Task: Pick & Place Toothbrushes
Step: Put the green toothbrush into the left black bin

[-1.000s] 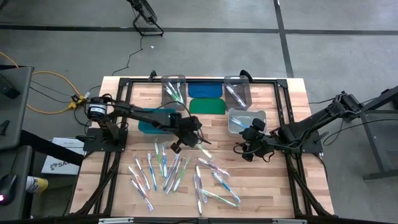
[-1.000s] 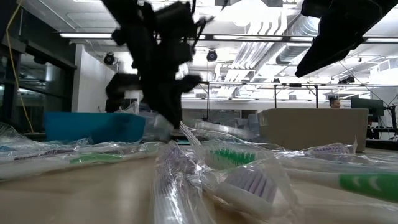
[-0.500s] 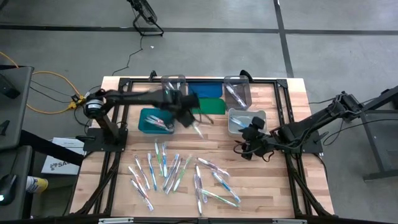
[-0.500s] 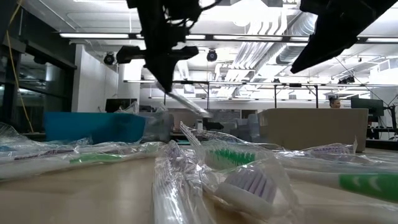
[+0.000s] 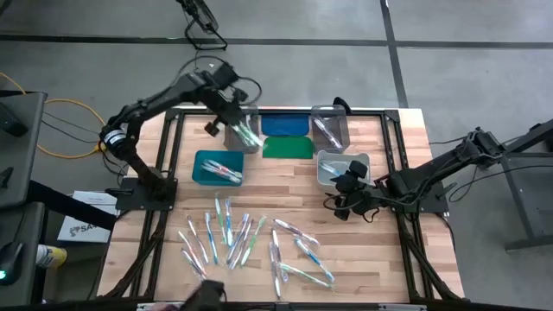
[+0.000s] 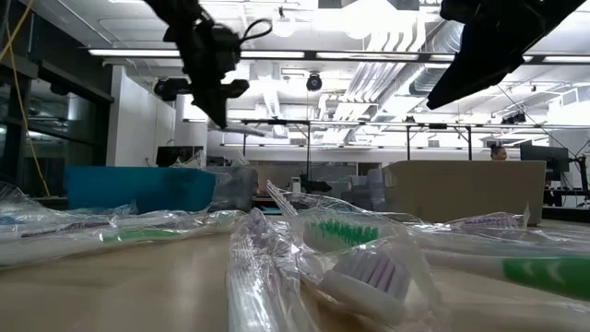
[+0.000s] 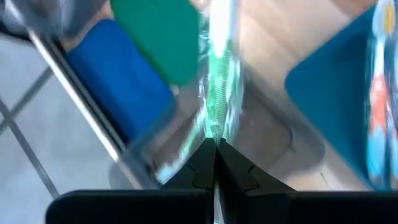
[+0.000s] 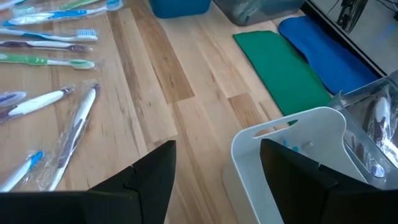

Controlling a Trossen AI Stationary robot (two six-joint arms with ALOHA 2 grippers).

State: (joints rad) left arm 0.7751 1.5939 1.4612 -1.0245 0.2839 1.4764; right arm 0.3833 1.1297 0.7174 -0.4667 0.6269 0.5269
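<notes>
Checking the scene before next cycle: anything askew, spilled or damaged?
Nothing stands out. The loose toothbrushes lie scattered on the table, awaiting sorting. The left gripper holds a wrapped green toothbrush over the clear bin; the right gripper waits open.

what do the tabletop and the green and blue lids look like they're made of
Tabletop: looks like wood, matte, with visible grain and joined planks in pale and brown strips. Green lid and blue lid: probably plastic, flat with rounded corners, even saturated colour, smooth with little shine.
</notes>
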